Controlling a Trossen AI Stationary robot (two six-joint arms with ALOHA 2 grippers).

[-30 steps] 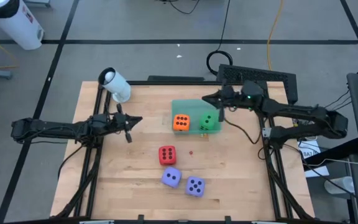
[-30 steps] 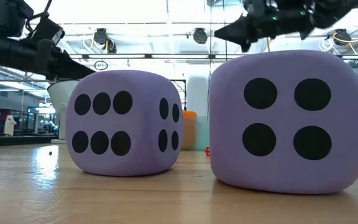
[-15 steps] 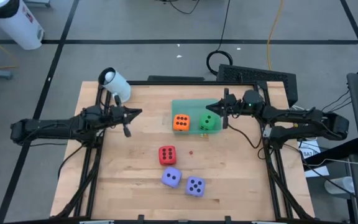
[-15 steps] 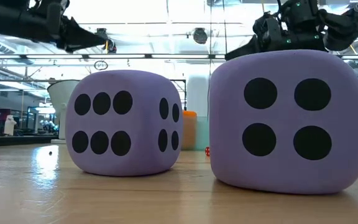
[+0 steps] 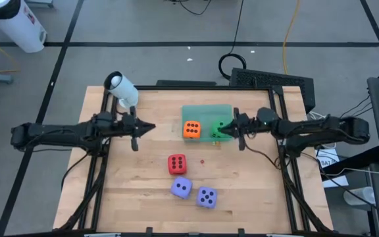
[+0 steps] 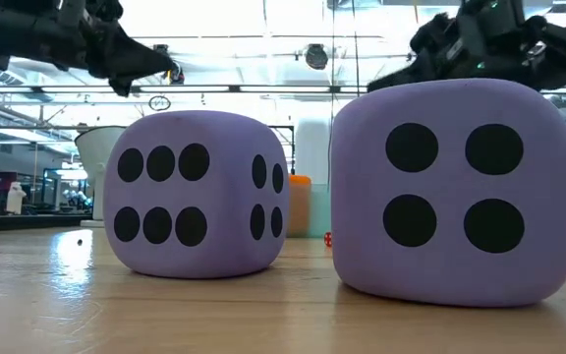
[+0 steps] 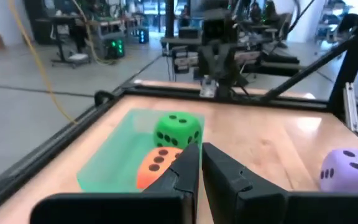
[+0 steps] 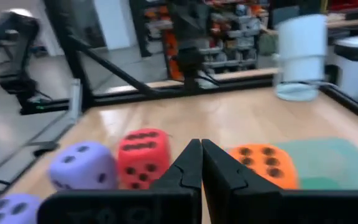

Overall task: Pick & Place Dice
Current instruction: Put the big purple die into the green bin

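Observation:
The green die and the orange die sit on a flat translucent green square at the table's far middle. The red die rests on the wood nearer the front. Two lavender dice stand close to the front edge and fill the low view. My right gripper hangs shut and level above the green die, clear of it. My left gripper is shut, level, left of the orange die, pointing at it.
A white cylinder lies at the table's far left corner. A small red speck lies right of the red die. A black device sits beyond the far edge. Bare wood lies at the near left and near right.
My right gripper has come down and swung from the far edge of the green square toward the near edge, ending over the green die, still shut. My left gripper has risen and levelled out. All the dice have kept their places.

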